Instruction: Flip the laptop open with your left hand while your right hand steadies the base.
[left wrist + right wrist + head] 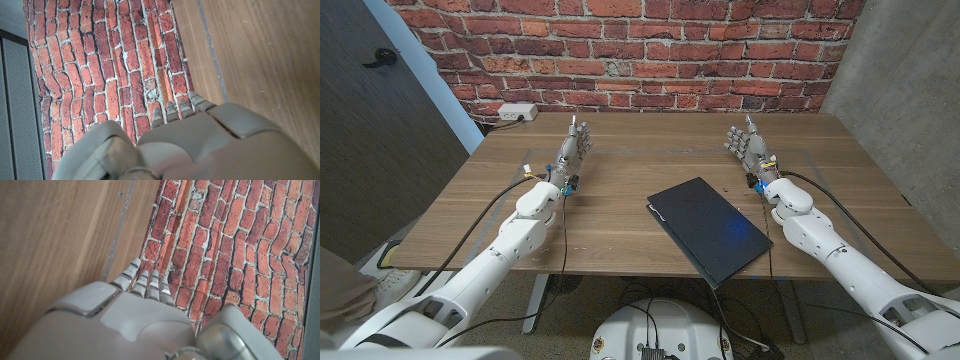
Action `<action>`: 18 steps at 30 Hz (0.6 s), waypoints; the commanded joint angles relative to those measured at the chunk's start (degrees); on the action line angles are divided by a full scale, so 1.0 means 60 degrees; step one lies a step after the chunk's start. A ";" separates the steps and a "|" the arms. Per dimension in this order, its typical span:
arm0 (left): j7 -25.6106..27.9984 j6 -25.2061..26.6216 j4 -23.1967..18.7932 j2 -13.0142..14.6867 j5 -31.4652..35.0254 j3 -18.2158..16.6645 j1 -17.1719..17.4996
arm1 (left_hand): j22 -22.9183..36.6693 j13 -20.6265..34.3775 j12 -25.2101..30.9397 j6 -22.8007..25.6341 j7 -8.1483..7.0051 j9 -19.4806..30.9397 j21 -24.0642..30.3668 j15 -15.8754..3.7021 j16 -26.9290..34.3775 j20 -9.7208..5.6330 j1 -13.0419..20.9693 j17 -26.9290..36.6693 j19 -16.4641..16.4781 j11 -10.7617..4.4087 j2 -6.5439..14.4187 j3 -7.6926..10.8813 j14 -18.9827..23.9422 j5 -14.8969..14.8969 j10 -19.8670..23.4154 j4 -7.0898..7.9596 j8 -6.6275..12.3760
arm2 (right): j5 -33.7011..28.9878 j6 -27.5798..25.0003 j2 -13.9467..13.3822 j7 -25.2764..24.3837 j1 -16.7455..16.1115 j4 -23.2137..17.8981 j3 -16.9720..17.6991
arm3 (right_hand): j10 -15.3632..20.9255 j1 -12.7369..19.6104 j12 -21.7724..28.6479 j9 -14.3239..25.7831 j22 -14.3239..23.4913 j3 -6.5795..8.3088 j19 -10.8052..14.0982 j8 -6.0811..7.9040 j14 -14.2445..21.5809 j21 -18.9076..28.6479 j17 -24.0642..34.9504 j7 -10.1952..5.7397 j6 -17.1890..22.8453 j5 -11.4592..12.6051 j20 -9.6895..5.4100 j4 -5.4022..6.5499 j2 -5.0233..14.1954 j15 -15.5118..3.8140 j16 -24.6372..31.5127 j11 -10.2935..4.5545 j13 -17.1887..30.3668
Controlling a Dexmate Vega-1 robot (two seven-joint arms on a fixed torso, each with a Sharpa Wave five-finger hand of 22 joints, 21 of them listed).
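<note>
While the closed laptop [708,228] is lying flat and skewed on the wooden table [620,190], near its front edge and right of the middle, nothing is being held by either hand. The left hand [573,150] is being kept well to the left of the laptop, fingers extended toward the brick wall [620,50] and holding nothing. The right hand [748,147] is being kept just beyond the laptop's far right corner, apart from it, fingers likewise stretched out and empty. From each wrist view, straight fingertips [180,107] [145,280] are being shown against bricks and table wood. A white power strip [517,112] is being seen at the foot of the wall.
</note>
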 commanded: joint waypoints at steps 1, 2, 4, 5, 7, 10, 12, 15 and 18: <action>-0.0304 -0.0063 -0.0018 -0.0033 -0.0392 -0.0145 0.0163 | 0.0021 0.0021 0.0088 0.0096 -0.0044 0.0038 0.0082 -0.0404 0.0068 -0.0357 0.0022 0.0030 0.0004 -0.0063 0.0086 -0.0045 -0.0099 0.0025 0.0037 0.0011 0.0104 | -0.0599 0.0084 -0.0325 -0.0602 -0.0365 -0.0821 -0.0026 | 0.0125 0.0154 0.0069 0.0047 0.0046 0.0008 0.0131 0.0059 0.0115 0.0000 0.0029 0.0075 -0.0026 0.0044 0.0098 -0.0113 0.0025 -0.0001 0.0078 0.0009 0.0038; -0.0344 -0.0065 -0.0051 -0.0033 -0.0447 -0.0164 0.0188 | 0.0021 0.0021 0.0088 0.0133 -0.0032 0.0038 0.0084 -0.0406 0.0072 -0.0356 0.0025 0.0030 0.0008 -0.0061 0.0088 -0.0044 -0.0091 0.0023 0.0038 0.0011 0.0118 | -0.0634 0.0140 -0.0342 -0.0604 -0.0396 -0.0855 -0.0024 | 0.0131 0.0161 0.0072 0.0047 0.0046 0.0009 0.0130 0.0061 0.0124 -0.0005 0.0029 0.0073 -0.0021 0.0044 0.0101 -0.0118 0.0025 -0.0006 0.0081 0.0012 0.0038; -0.0513 -0.0078 -0.0057 -0.0051 -0.0603 -0.0205 0.0208 | 0.0021 0.0021 0.0097 0.0157 -0.0043 0.0038 0.0086 -0.0409 0.0072 -0.0365 0.0028 0.0030 0.0011 -0.0060 0.0090 -0.0043 -0.0091 0.0020 0.0064 0.0011 0.0124 | -0.0702 0.0065 -0.0405 -0.0733 -0.0476 -0.1022 -0.0012 | 0.0137 0.0176 0.0075 0.0047 0.0046 0.0013 0.0130 0.0062 0.0134 -0.0012 0.0029 0.0071 -0.0022 0.0044 0.0097 -0.0128 0.0026 -0.0007 0.0085 0.0003 0.0038; -0.0490 -0.0078 -0.0064 -0.0048 -0.0594 -0.0208 0.0214 | 0.0021 0.0020 0.0100 0.0163 -0.0039 0.0038 0.0087 -0.0408 0.0073 -0.0367 0.0030 0.0030 0.0013 -0.0059 0.0091 -0.0042 -0.0090 0.0019 0.0072 0.0012 0.0125 | -0.0741 0.0054 -0.0413 -0.0806 -0.0505 -0.1064 -0.0007 | 0.0154 0.0205 0.0084 0.0047 0.0046 0.0016 0.0145 0.0064 0.0174 -0.0020 0.0028 0.0065 -0.0024 0.0043 0.0095 -0.0150 0.0020 -0.0031 0.0100 -0.0008 0.0038; -0.0419 -0.0087 -0.0061 -0.0022 -0.0508 -0.0194 0.0215 | 0.0021 0.0020 0.0108 0.0178 -0.0040 0.0038 0.0088 -0.0409 0.0076 -0.0366 0.0032 0.0030 0.0014 -0.0061 0.0093 -0.0041 -0.0085 0.0016 0.0094 0.0012 0.0129 | -0.0716 -0.0024 -0.0458 -0.0823 -0.0559 -0.1166 0.0010 | 0.0215 0.0257 0.0110 0.0047 0.0045 0.0015 0.0206 0.0053 0.0236 -0.0025 0.0028 0.0046 -0.0062 0.0039 0.0108 -0.0192 -0.0007 -0.0050 0.0120 -0.0016 0.0038; -0.0425 -0.0080 -0.0087 0.0003 -0.0502 -0.0193 0.0241 | 0.0021 0.0020 0.0112 0.0219 -0.0036 0.0038 0.0091 -0.0418 0.0077 -0.0375 0.0038 0.0030 0.0018 -0.0054 0.0099 -0.0038 -0.0084 0.0012 0.0111 0.0013 0.0140 | -0.0703 -0.0015 -0.0485 -0.0860 -0.0657 -0.1264 0.0040 | 0.0250 0.0295 0.0125 0.0047 0.0045 0.0014 0.0219 0.0051 0.0246 -0.0041 0.0027 0.0023 -0.0077 0.0037 0.0103 -0.0223 -0.0025 -0.0057 0.0120 -0.0058 0.0039; -0.0357 -0.0106 -0.0177 0.0076 -0.0373 -0.0169 0.0279 | 0.0021 0.0020 0.0114 0.0221 -0.0032 0.0038 0.0091 -0.0418 0.0077 -0.0372 0.0042 0.0030 0.0016 -0.0051 0.0103 -0.0036 -0.0084 0.0010 0.0119 0.0013 0.0139 | -0.0716 0.0026 -0.0506 -0.0865 -0.0715 -0.1300 0.0053 | 0.0258 0.0311 0.0128 0.0047 0.0046 0.0015 0.0222 0.0050 0.0241 -0.0049 0.0027 0.0014 -0.0084 0.0036 0.0106 -0.0235 -0.0031 -0.0074 0.0116 -0.0066 0.0039; -0.0092 -0.0236 -0.0320 0.0244 0.0097 -0.0074 0.0344 | 0.0021 0.0020 0.0115 0.0266 -0.0011 0.0037 0.0092 -0.0424 0.0077 -0.0366 0.0049 0.0029 0.0016 -0.0050 0.0111 -0.0031 -0.0085 0.0006 0.0126 0.0013 0.0152 | -0.0706 0.0006 -0.0526 -0.0948 -0.0807 -0.1390 0.0092 | 0.0265 0.0349 0.0131 0.0047 0.0046 0.0017 0.0192 0.0053 0.0235 -0.0081 0.0026 0.0015 -0.0086 0.0034 0.0066 -0.0264 -0.0041 -0.0073 0.0110 -0.0061 0.0039; 0.0220 -0.0427 -0.0377 0.0389 0.0624 0.0019 0.0402 | 0.0021 0.0020 0.0120 0.0329 -0.0007 0.0037 0.0093 -0.0428 0.0077 -0.0377 0.0066 0.0028 0.0017 -0.0060 0.0117 -0.0024 -0.0083 0.0001 0.0147 0.0008 0.0171 | -0.0718 0.0051 -0.0546 -0.0974 -0.0876 -0.1425 0.0120 | 0.0258 0.0380 0.0128 0.0047 0.0047 0.0019 0.0155 0.0056 0.0219 -0.0112 0.0026 0.0020 -0.0085 0.0033 0.0040 -0.0287 -0.0050 -0.0071 0.0101 -0.0051 0.0039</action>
